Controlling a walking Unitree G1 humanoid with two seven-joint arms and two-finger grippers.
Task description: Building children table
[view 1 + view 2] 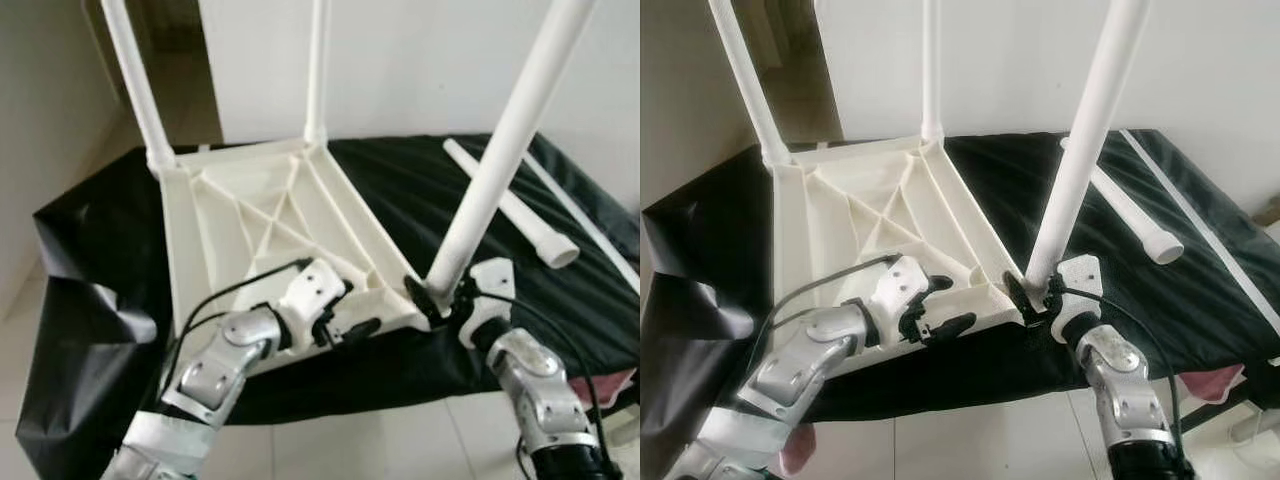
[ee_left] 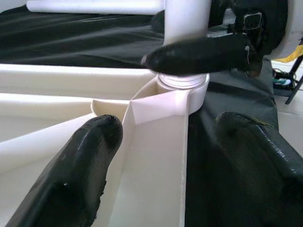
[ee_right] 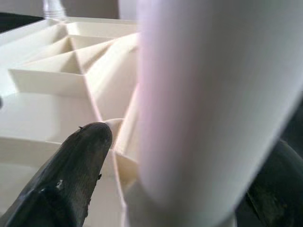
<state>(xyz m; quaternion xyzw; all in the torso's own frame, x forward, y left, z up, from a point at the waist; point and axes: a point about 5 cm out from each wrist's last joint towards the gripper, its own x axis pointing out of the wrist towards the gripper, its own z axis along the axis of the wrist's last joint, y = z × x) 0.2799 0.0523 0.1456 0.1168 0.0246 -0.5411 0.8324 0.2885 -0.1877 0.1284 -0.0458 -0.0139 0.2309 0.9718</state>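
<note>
Right tool (image 1: 440,300), at lower right of the head view, is open around the base of a white table leg (image 1: 500,150) seated in the near corner socket of the upturned tabletop (image 1: 250,215), centre frame on the black-draped desk (image 1: 90,250). Left tool (image 2: 156,142) straddles the tabletop's edge rib, fingers spread, bracing. The leg likely needs keeping square to its socket. Smooth plastic tubes; ribbed, triangulated underside. A spare leg (image 1: 510,205) lies upper right.
</note>
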